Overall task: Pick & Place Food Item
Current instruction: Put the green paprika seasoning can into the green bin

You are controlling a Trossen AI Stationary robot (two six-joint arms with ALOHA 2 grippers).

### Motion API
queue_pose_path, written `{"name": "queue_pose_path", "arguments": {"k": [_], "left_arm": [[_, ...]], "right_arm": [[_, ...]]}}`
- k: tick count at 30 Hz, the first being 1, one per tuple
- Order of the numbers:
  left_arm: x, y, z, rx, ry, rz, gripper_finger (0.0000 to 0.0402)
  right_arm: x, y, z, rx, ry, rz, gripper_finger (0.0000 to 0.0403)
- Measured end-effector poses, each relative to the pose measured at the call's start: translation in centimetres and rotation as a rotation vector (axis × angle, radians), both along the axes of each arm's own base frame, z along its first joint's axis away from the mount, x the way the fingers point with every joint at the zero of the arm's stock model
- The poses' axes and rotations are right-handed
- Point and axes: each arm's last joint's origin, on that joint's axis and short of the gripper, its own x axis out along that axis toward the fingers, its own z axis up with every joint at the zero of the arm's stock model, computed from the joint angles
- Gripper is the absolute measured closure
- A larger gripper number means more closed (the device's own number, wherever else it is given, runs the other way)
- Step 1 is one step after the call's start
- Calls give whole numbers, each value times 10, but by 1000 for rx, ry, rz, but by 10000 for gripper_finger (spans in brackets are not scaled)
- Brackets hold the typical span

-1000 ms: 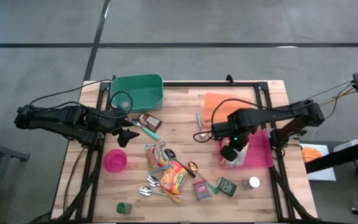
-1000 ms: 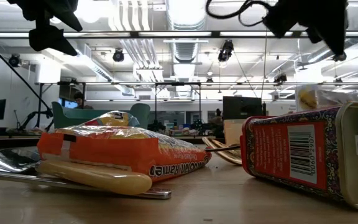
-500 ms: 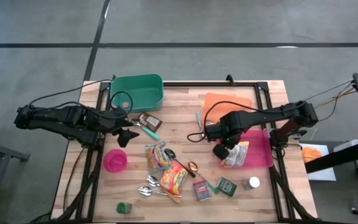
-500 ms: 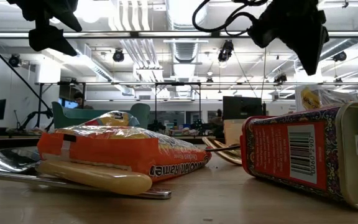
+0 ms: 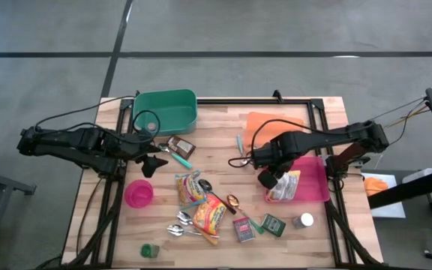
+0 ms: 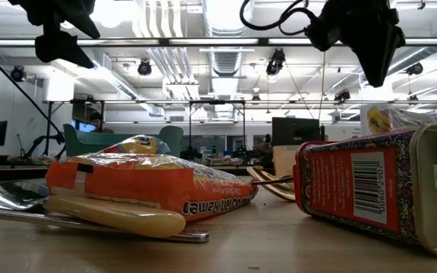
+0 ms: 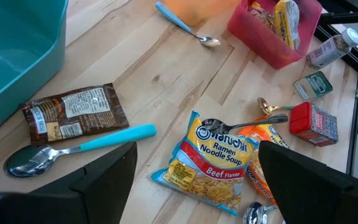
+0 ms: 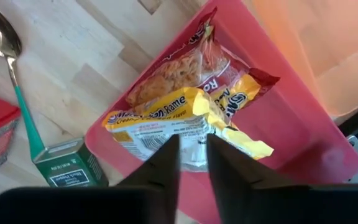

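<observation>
right gripper (image 5: 267, 180) above pink tray (image 5: 317, 184) | noodle packet (image 8: 188, 118) below, unheld

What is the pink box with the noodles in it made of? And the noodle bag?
The pink box looks like plastic: smooth, evenly coloured walls with a soft sheen. The noodle bag seems to be thin printed plastic film, crinkled and glossy, with noodles showing through a clear part.

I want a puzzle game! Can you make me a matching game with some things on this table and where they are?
Things:
1. ramen packet
2. brown packet
3. teal-handled spoon
4. green tub

Places:
A. at the table's far left corner
B. in the pink tray
C. just in front of the green tub
D. lying beside the brown packet

Pairs: 1-B, 2-C, 3-D, 4-A
</observation>
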Motion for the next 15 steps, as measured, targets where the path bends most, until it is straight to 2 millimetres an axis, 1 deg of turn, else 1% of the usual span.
{"name": "queue_pose_path", "arguments": {"k": [4,7,11,15], "left_arm": [[0,0,0,0,0,0,65],[0,0,0,0,0,0,65],[0,0,0,0,0,0,65],[0,0,0,0,0,0,65]], "right_arm": [[5,1,-4,9,-48,38,250],[12,6,-3,54,-129,116,215],[17,19,-3,119,-190,217,185],[14,38,-4,192,-196,294,162]]}}
